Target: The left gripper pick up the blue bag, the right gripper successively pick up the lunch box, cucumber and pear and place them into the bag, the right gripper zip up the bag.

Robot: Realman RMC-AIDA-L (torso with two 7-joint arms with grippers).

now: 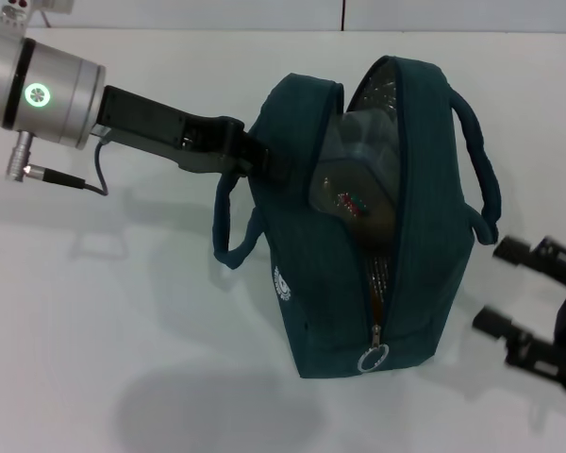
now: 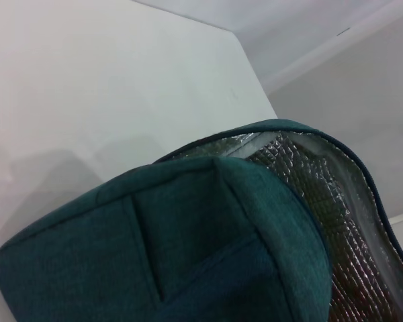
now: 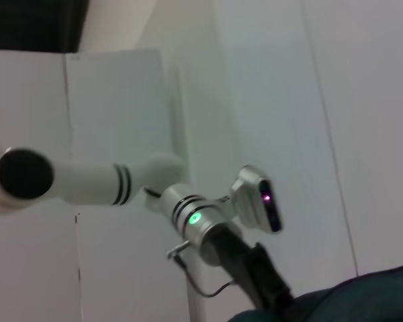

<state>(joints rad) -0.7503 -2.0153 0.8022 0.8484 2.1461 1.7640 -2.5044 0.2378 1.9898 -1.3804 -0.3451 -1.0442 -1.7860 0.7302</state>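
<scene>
Beside the blue bag (image 1: 321, 283), right gripper (image 1: 498, 288) hangs empty, fingers spread; left gripper (image 1: 264, 156) apparently pinches the bag's outer side, lunch box (image 1: 354, 184) inside. Next: grip the ring zipper pull (image 1: 373, 360) squarely, draw along the seam while left holds taut.

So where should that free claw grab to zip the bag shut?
Probably the ring zipper pull at the near end of the blue bag. It hangs clear of the fabric, so the open right gripper could approach from its own side and pinch it.

Woven cloth blue bag (image 1: 311, 283), foil-lined
</scene>
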